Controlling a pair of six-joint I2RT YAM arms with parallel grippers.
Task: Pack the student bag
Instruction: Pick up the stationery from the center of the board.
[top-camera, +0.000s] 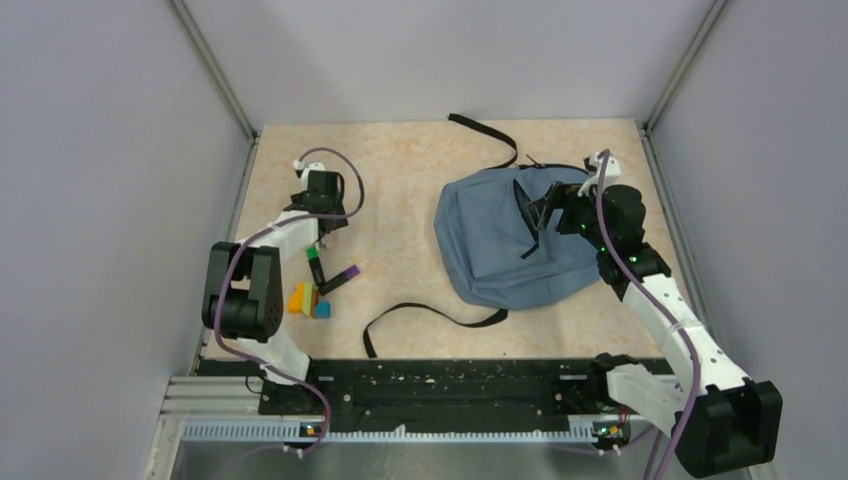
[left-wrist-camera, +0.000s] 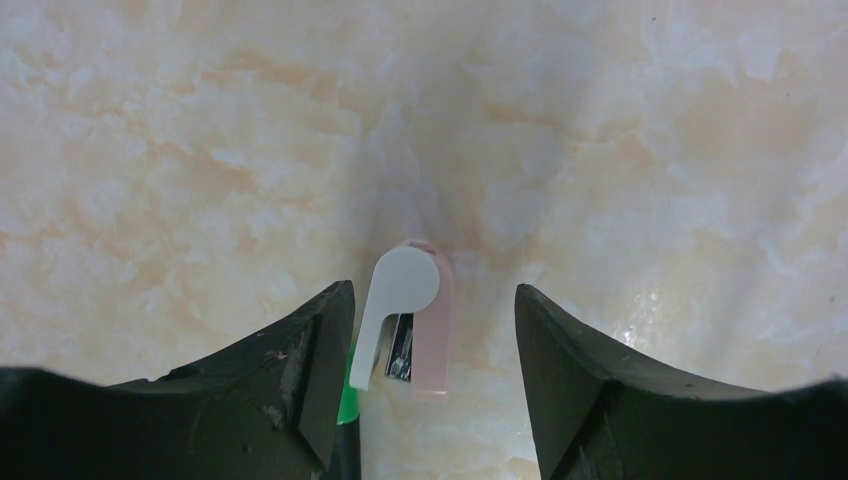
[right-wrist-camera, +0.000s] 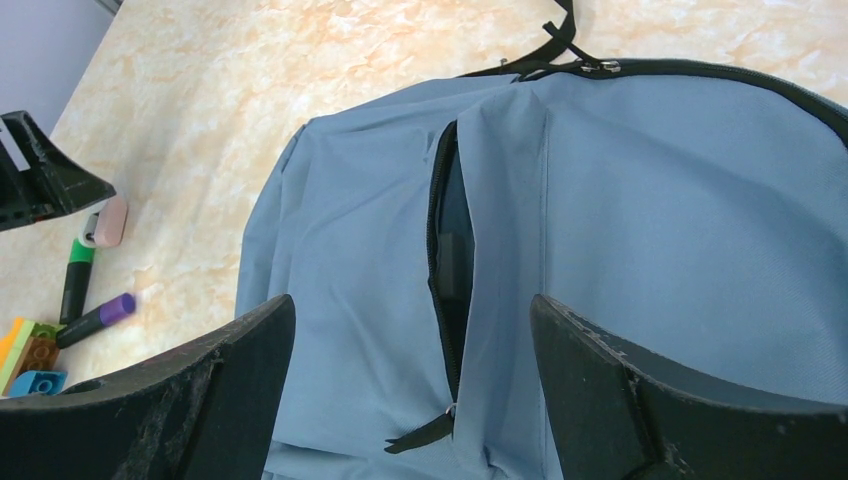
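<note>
The student bag (top-camera: 500, 245) lies flat on the right half of the table, blue-grey, with black straps trailing out. Its front zip pocket (right-wrist-camera: 448, 270) gapes open, showing dark lining, and the zip pull (right-wrist-camera: 425, 432) lies at the slit's near end. My right gripper (right-wrist-camera: 412, 310) hovers open just above that pocket, holding nothing. My left gripper (left-wrist-camera: 435, 300) is down at the tabletop, open, its fingers standing on either side of a small pink-and-white stapler (left-wrist-camera: 412, 322) with gaps on both sides. A green marker (left-wrist-camera: 347, 405) lies near the left finger.
Beside the left gripper (top-camera: 318, 235) lie the green marker (top-camera: 315, 265), a purple marker (top-camera: 341, 280) and a cluster of coloured toy bricks (top-camera: 308, 301). One bag strap (top-camera: 430, 315) loops toward the near edge, another (top-camera: 490, 135) runs toward the back. Grey walls enclose the table.
</note>
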